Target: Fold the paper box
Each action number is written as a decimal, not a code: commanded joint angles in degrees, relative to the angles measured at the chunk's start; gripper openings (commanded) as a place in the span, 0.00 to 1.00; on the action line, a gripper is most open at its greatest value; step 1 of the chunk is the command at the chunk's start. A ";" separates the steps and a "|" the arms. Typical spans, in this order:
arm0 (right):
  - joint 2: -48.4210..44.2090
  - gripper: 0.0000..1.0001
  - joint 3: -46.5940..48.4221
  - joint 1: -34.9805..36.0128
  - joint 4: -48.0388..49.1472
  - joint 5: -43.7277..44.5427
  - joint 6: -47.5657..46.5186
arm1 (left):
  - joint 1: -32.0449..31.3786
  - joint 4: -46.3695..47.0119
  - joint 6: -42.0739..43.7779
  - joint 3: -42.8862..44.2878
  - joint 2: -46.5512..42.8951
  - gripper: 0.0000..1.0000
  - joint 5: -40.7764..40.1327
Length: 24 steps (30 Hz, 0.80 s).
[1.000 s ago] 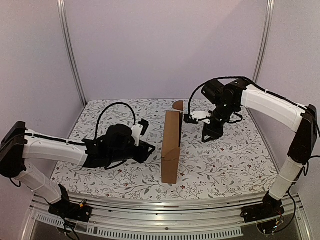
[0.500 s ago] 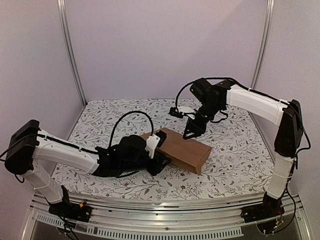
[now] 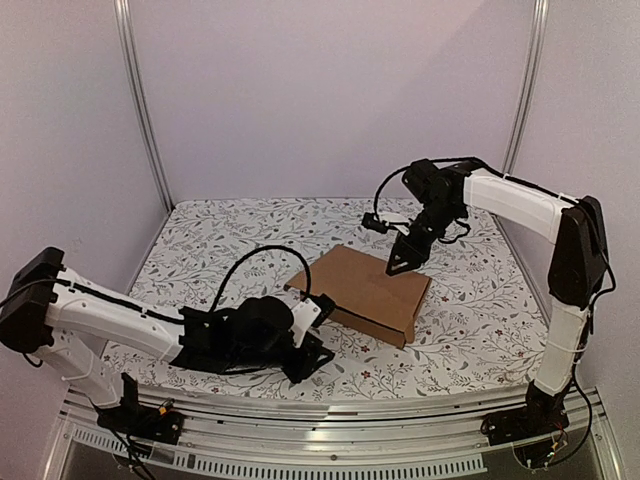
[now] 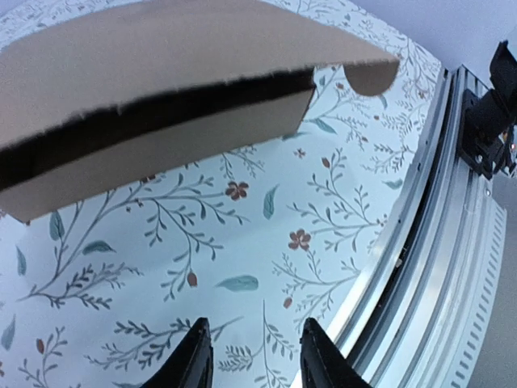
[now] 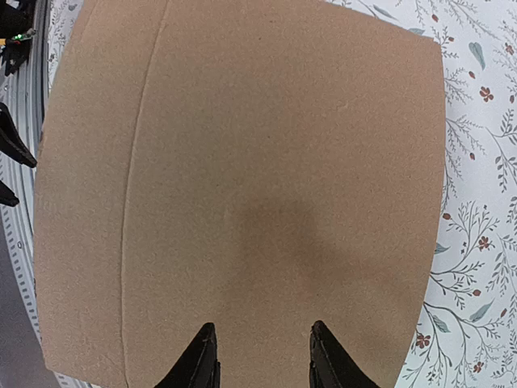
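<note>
The paper box (image 3: 365, 290) lies flat and not fully closed on the flowered table, a plain brown cardboard slab with its long side running left to right. In the left wrist view the paper box (image 4: 161, 73) shows a dark gap under its lid and a rounded tab at one corner. My left gripper (image 3: 312, 362) (image 4: 254, 352) stands open over bare tablecloth, in front of the box and apart from it. My right gripper (image 3: 397, 265) (image 5: 262, 343) stands open just above the box's top panel (image 5: 242, 162), near its far edge, with nothing between its fingers.
The aluminium rail (image 4: 436, 242) along the table's near edge runs close to my left gripper. Metal posts (image 3: 140, 110) stand at the back corners. The flowered tablecloth (image 3: 230, 235) stretches to the left of and behind the box.
The box has gone from standing on its narrow edge to lying flat. My left arm has pulled back toward the near edge. My right gripper now hovers over the box's top.
</note>
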 commanded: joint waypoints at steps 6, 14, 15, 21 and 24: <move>3.09 0.47 1.92 -3.26 2.00 1.96 0.46 | -5.16 -6.65 -5.98 -9.14 -17.47 0.48 -27.45; 12.75 0.56 6.92 -5.25 -1.97 0.44 0.76 | 11.81 -5.02 1.30 -1.98 -21.14 0.71 -26.57; 13.40 0.56 6.90 -5.25 -1.96 1.23 0.93 | 14.29 -4.80 2.63 0.85 -19.34 0.71 -24.22; 17.39 0.57 5.70 -5.30 -1.75 6.44 2.21 | 22.37 -10.72 7.00 16.04 -2.07 0.72 -11.10; 18.14 0.57 4.59 -5.26 -1.36 7.50 2.36 | 23.01 -15.08 7.37 22.13 6.98 0.72 -7.21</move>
